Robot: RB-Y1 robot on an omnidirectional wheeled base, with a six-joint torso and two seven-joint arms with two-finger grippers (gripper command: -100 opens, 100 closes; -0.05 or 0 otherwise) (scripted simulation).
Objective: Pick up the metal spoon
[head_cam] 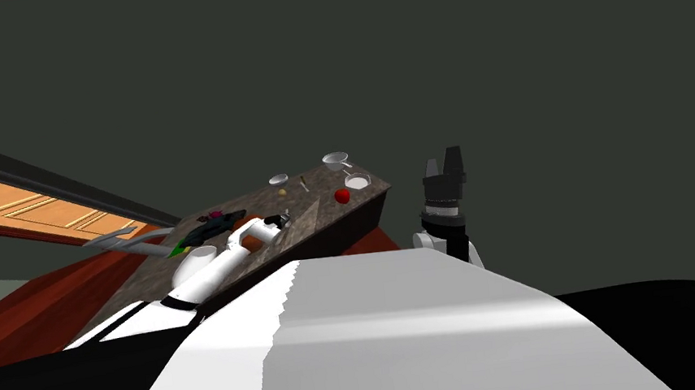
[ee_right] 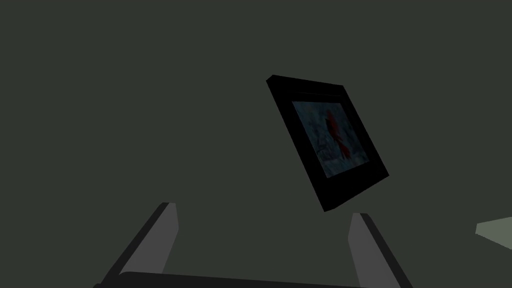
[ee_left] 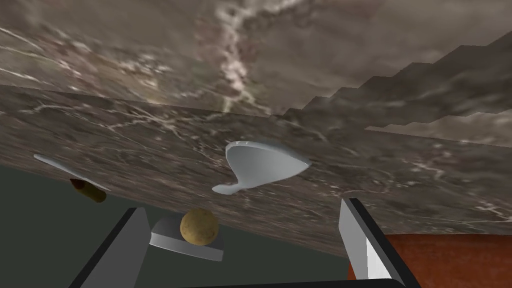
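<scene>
Left hand (ee_left: pixel 244 211) extended forward, fingers (ee_left: pixel 361 237) spread, right hand (head_cam: pixel 444 163) raised upright, likewise spread.

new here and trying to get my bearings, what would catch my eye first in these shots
A pale grey spoon lies on the brown marbled countertop, just ahead of the left gripper, whose fingers stand open. Close to one finger, a round tan ball sits in front of a grey bowl. In the head view a red fruit stands out near the counter's far end.
</scene>
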